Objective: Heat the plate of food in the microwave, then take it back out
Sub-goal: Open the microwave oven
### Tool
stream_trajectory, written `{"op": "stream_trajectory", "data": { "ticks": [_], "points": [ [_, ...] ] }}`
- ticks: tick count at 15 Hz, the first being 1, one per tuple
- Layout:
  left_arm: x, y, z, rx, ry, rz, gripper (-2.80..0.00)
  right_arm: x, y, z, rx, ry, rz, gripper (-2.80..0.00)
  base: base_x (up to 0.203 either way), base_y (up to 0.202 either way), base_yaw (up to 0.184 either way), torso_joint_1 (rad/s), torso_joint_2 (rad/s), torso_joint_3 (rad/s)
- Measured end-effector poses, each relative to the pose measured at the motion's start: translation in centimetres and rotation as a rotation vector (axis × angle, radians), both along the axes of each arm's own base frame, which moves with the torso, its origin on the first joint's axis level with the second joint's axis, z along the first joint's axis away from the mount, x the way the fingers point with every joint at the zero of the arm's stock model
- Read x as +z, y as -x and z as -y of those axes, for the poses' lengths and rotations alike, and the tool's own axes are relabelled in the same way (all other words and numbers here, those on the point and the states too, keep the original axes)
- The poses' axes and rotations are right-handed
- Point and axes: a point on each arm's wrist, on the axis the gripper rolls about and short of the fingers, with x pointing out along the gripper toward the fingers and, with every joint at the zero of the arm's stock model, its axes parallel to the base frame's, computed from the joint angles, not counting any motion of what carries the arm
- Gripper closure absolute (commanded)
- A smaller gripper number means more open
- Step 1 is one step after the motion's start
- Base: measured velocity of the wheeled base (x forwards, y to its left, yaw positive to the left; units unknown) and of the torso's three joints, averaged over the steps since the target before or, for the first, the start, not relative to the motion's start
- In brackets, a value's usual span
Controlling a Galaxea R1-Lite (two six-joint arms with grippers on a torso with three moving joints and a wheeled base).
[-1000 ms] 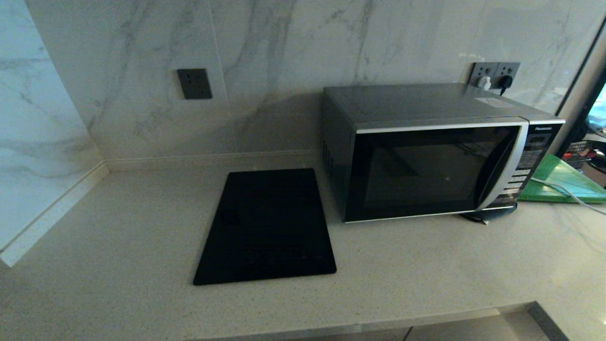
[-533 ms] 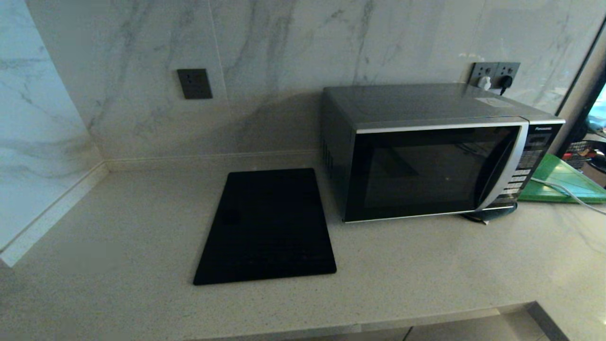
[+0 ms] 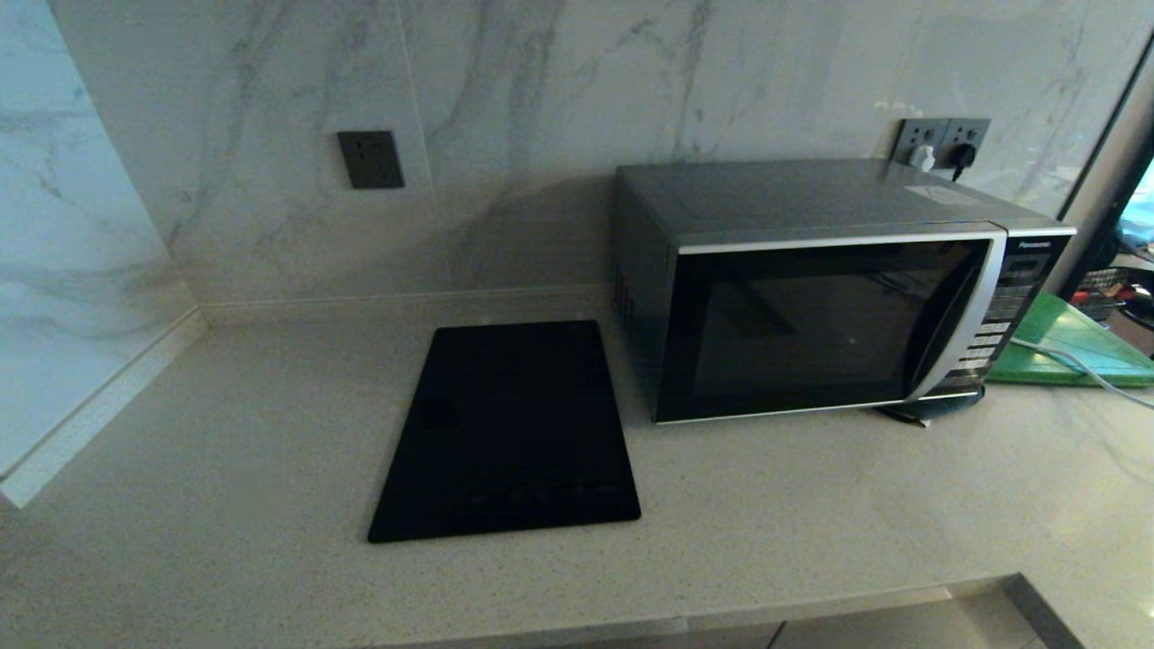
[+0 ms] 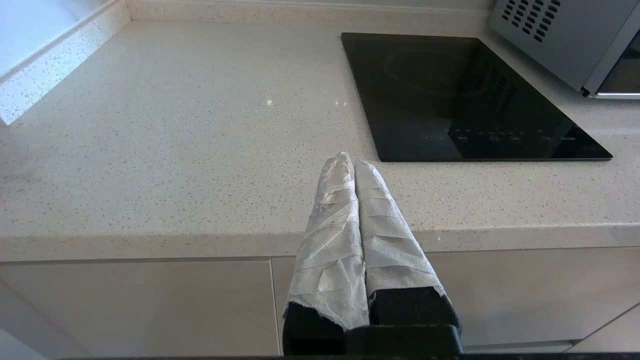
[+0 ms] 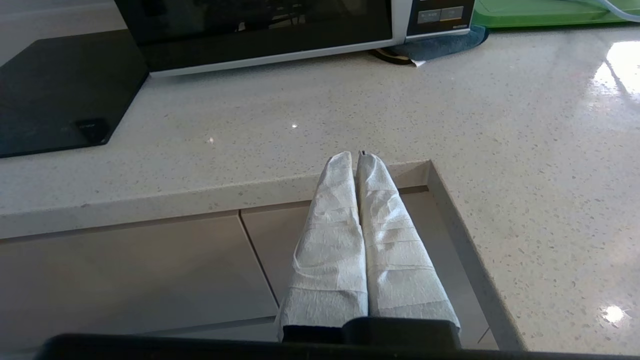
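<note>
The dark grey Panasonic microwave [image 3: 829, 288] stands at the back right of the counter, its dark glass door closed; its lower front [image 5: 260, 35] and one corner [image 4: 575, 45] show in the wrist views. The plate of food is out of view. My left gripper [image 4: 350, 162] is shut and empty, its white-wrapped fingers held in front of the counter's front edge. My right gripper [image 5: 354, 159] is likewise shut and empty, low before the counter edge by the notch. Neither arm shows in the head view.
A flat black slab [image 3: 509, 433] lies left of the microwave. A green board [image 3: 1073, 347] with a white cable over it sits to the microwave's right. Wall sockets [image 3: 942, 142] are behind it. The counter [image 3: 225, 451] has a cut-out corner [image 5: 440, 200] at front right.
</note>
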Motion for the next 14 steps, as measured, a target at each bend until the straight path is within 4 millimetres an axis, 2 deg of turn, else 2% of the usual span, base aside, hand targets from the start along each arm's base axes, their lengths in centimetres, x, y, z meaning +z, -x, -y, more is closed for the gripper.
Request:
{"op": "stream_trajectory", "data": {
  "ticks": [10,14],
  "points": [
    [0.00,0.00,0.00,0.001,-0.004,0.000,0.00,0.00,0.00,0.01,-0.003,-0.003,0.000,0.00,0.000,0.000,0.000,0.000,0.00,0.000],
    [0.55,0.03,0.01,0.001,-0.115,0.047,0.00,0.00,0.00,0.01,-0.004,-0.003,0.000,0.00,0.000,0.000,0.000,0.000,0.00,0.000]
  ]
}}
